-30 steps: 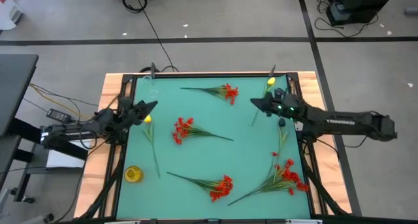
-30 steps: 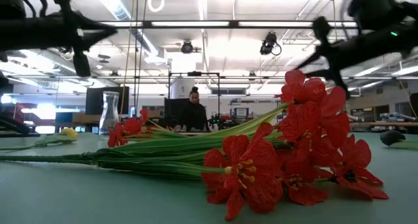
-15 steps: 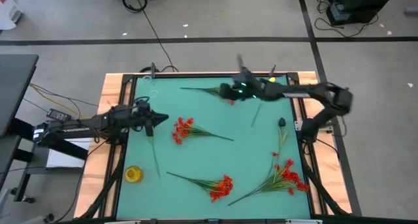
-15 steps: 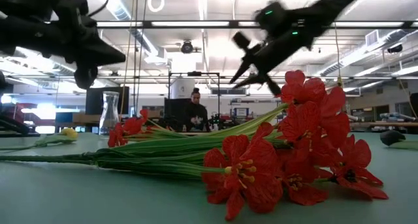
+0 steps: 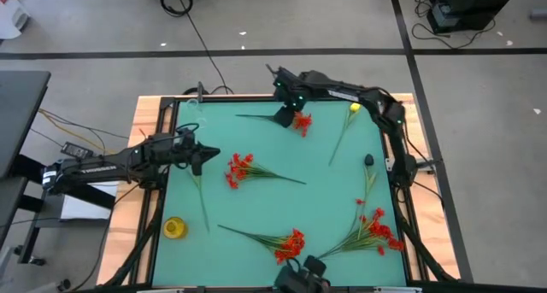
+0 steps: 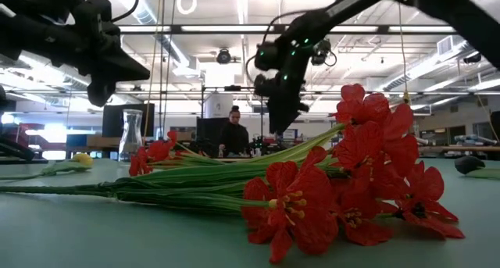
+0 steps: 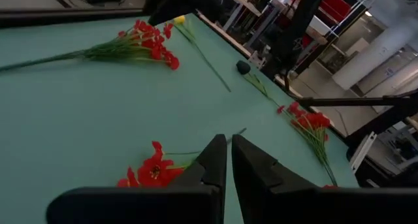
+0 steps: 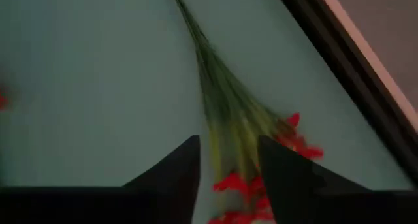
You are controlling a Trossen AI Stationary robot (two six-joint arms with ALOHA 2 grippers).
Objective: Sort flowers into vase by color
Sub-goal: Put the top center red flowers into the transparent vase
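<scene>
The table (image 5: pixel 256 203) has a plain teal-green surface, framed by black rails and pale wood edges. On it lie 4 sprays of red blossoms on green stems: one at the far edge (image 5: pixel 291 120), one in the middle (image 5: pixel 241 168), one at the near edge (image 5: pixel 289 242) and one near the right rail (image 5: pixel 376 229). A yellow tulip bud (image 5: pixel 354 108) sits on a thin green stem near the far right corner. A yellow round object (image 5: pixel 174 227) lies near the left rail. A small black object (image 5: pixel 368 160) rests by the right side. Both arms are black; the right one carries green lights. The vase (image 6: pixel 130 134) is clear glass. The floor around is grey with dark lines.
</scene>
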